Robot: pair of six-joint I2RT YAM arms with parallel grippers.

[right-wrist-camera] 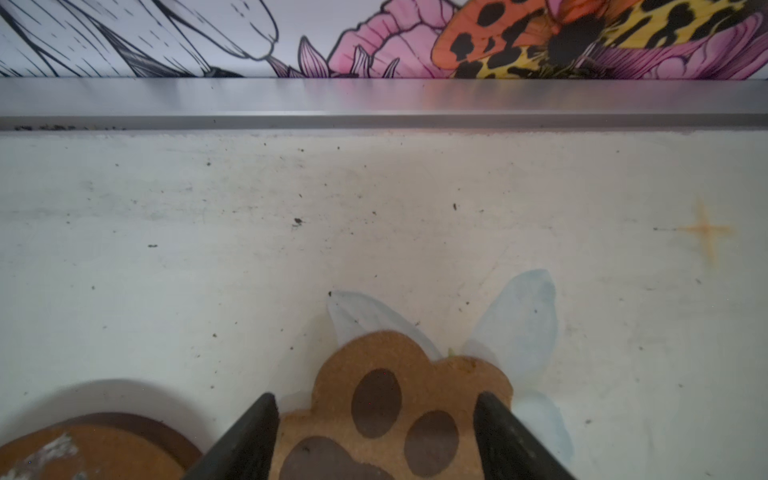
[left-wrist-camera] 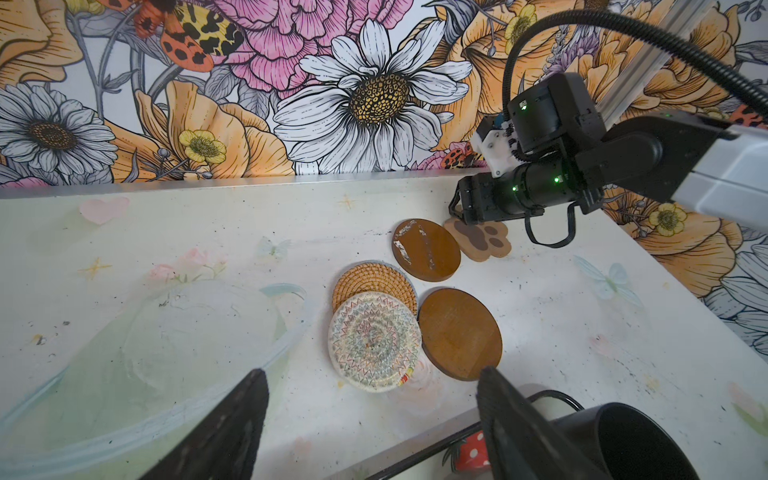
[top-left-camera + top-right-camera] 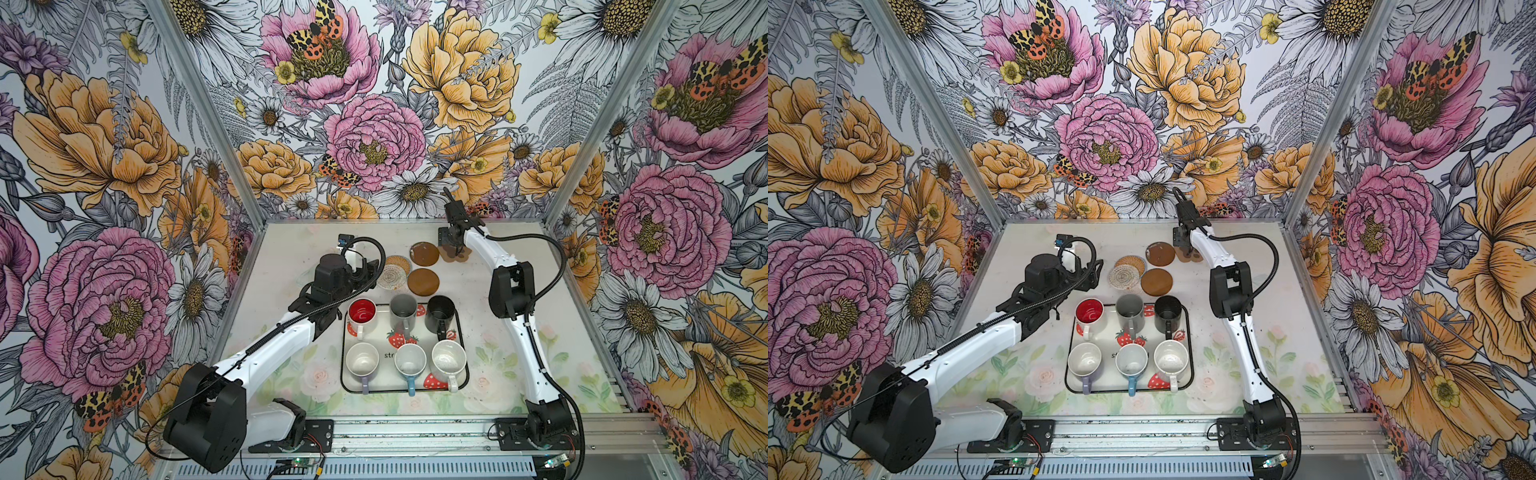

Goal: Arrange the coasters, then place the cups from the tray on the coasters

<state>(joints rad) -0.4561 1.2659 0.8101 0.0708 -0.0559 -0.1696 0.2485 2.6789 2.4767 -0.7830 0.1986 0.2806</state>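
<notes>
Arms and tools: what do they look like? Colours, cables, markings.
Both arms match: left arm and right arm have white link shells, black joint housings and black base plates. A black ribbed cable loops off each wrist. Left tool and right tool have plain black tapered fingers. Green lights show on the right wrist. No readable markings.

Your two arms match: white shells on the long links, chunky black housings at each joint. On the left arm a black cable runs along the white link, and a ribbed black hose curls by the wrist. The right arm carries a longer ribbed hose. On its black wrist green lights glow beside a white bracket dotted with screws. Both base plates are black. The left hand and right hand have tapered black fingers.
</notes>
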